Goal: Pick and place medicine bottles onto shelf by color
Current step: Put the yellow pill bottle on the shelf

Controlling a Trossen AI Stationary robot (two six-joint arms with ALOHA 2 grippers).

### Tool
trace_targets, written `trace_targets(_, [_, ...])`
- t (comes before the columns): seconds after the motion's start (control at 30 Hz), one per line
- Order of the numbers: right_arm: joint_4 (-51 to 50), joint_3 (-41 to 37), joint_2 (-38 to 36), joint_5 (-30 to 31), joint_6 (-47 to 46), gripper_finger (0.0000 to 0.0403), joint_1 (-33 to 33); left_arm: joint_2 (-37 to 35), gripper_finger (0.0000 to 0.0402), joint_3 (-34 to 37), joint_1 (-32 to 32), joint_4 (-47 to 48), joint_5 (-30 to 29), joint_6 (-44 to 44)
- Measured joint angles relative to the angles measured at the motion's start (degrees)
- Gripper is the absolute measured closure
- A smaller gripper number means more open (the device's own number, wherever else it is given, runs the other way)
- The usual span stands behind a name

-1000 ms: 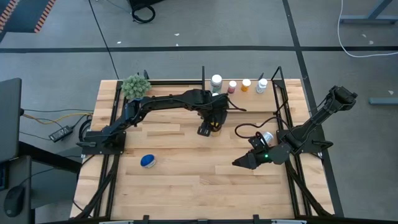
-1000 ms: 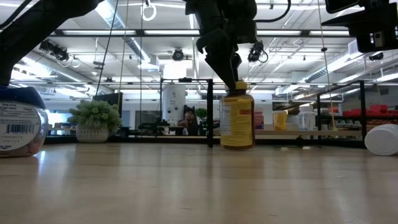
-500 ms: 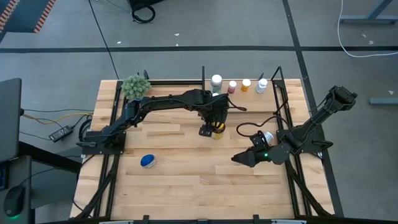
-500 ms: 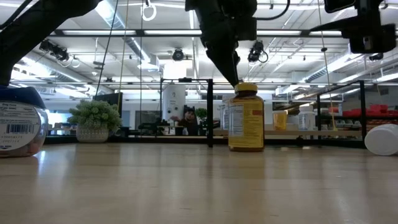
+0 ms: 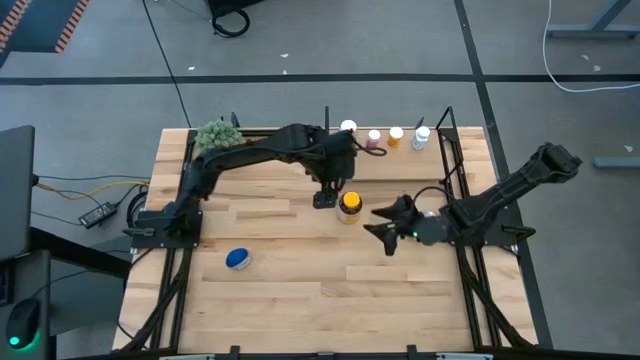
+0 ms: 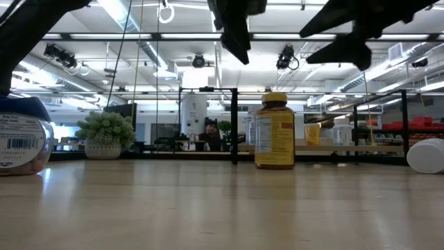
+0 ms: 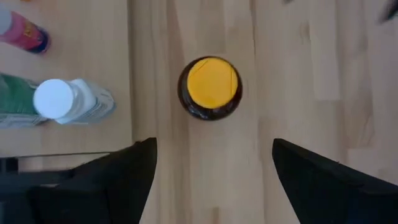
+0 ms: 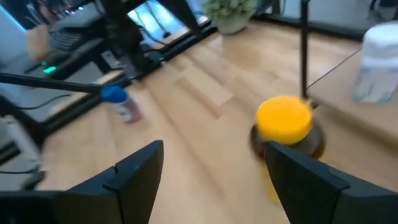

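An amber medicine bottle with a yellow lid stands upright on its base on the tabletop, just in front of the shelf. My left gripper hangs open above it, pointing down, clear of the lid. My right gripper is open to the bottle's right, its fingers aimed toward the bottle without touching it. Several small bottles stand along the shelf's far edge. A blue-lidded bottle stands upright near the table's front left.
A green fuzzy plant ball sits at the far left corner. A white-capped bottle lies at the table's right, near the right arm. Black shelf posts rise behind the amber bottle. Bare planks stretch across the table's near half.
My left gripper has set the amber bottle slightly farther right on the table, let go and risen clear; the bottle stays upright. My right gripper has swung toward the far-left, nearer the amber bottle, rolling as it went.
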State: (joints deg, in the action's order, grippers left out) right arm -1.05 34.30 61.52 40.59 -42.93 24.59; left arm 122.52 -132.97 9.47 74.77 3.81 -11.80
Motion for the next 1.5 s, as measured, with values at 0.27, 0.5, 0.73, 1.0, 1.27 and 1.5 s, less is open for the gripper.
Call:
trace_targets(0.27, [0.19, 0.23, 0.00, -10.05, 10.90, 0.0116, -10.09, -4.99, 0.0107, 0.11, -0.51, -0.67, 0.11, 2.23])
trace_targets(0.5, [0.35, 0.85, 0.26, -12.18, 19.27, 0.0116, -14.42, -7.88, 0.0139, 0.26, -0.43, 0.69, 0.73, 1.66])
trace_targets(0.73, [2.18, 0.90, 4.53, -21.12, 19.34, 0.0116, -16.97, -7.91, 0.0173, 0.28, -0.26, 3.12, 4.81, 0.39])
trace_targets(1.0, [2.62, 0.90, 5.55, -27.94, 2.07, 0.0116, -17.76, -8.88, 0.0225, 0.44, -0.06, 2.82, 5.07, 0.72])
trace_targets(1.27, [-0.22, 0.84, 5.55, -32.30, -5.57, 0.0116, -18.88, -18.54, 0.0296, 14.44, -4.13, -10.24, 4.04, 5.07])
trace_targets(1.5, [0.31, 1.50, 5.53, -31.52, 2.47, 0.0116, -20.19, -42.05, 0.0317, 53.36, -3.82, -37.40, 4.95, 15.79])
